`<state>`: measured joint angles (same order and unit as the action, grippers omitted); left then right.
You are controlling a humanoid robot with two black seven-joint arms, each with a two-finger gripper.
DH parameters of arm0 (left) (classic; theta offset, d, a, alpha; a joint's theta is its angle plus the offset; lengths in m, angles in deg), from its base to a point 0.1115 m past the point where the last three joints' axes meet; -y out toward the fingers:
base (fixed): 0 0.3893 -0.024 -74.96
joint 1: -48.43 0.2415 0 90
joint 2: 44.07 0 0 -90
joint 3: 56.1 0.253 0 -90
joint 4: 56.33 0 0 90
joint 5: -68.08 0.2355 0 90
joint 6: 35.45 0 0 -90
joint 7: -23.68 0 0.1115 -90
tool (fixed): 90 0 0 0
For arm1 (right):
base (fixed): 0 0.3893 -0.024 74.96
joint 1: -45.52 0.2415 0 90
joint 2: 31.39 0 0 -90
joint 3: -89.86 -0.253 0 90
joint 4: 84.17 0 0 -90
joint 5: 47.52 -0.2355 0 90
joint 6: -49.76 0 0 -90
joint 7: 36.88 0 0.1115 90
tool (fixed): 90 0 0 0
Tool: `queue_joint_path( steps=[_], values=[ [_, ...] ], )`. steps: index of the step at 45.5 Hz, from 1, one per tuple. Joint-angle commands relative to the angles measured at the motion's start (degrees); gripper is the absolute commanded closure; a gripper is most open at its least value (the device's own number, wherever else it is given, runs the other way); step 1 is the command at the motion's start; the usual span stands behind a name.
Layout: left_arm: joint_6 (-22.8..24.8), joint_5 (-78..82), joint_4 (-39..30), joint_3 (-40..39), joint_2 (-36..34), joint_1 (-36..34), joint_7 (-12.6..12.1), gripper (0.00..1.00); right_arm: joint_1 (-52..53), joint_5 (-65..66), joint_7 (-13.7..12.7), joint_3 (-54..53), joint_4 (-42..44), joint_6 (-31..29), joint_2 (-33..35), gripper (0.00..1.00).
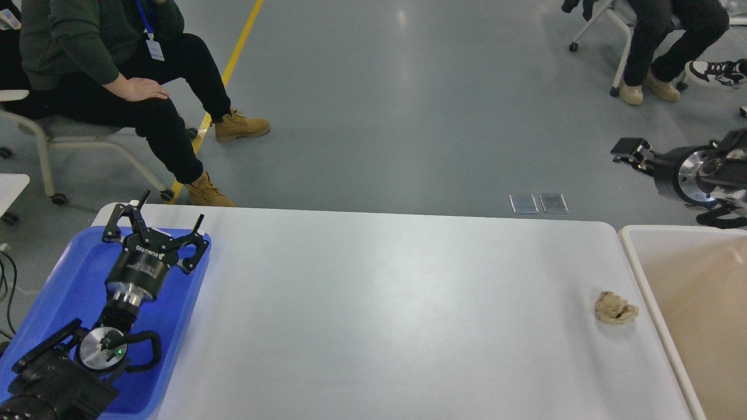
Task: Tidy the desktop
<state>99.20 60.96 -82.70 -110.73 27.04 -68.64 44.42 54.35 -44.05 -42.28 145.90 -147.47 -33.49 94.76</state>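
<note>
The desktop is a wide white tabletop with rounded corners. A crumpled tan paper ball lies on it near the right edge, close to the bin. My left gripper is open and empty over the far end of the blue tray, far from the ball. My right gripper comes in from the right edge, beyond the table's far right corner and well away from the ball. Its fingers show as one dark block, so I cannot tell them apart.
A beige white-rimmed bin stands against the desktop's right edge. A seated person with tan boots is just past the far left corner. More seated people are at the far right. Cables hang left of the tray.
</note>
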Motion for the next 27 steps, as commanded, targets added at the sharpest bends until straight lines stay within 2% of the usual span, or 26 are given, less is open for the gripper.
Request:
queue_joint_path(
  steps=[1,12,20,27],
  values=[
    [0.0,0.0,0.0,0.1,0.0,0.0,0.0,0.01,9.1,-6.5,3.6,12.3,-7.6,-0.2,-5.4,0.01],
    [0.0,0.0,0.0,0.0,0.0,0.1,0.0,0.01,15.4,-6.1,3.6,13.0,-16.9,-3.3,-6.8,0.0],
    [0.0,0.0,0.0,0.0,0.0,0.1,-0.1,0.01,19.2,-6.1,3.6,15.0,-19.4,-4.6,-10.8,0.0],
    [0.0,0.0,0.0,0.0,0.0,0.1,0.0,0.01,23.6,-5.9,3.7,16.2,-19.8,-13.9,-12.4,0.0]
  ],
)
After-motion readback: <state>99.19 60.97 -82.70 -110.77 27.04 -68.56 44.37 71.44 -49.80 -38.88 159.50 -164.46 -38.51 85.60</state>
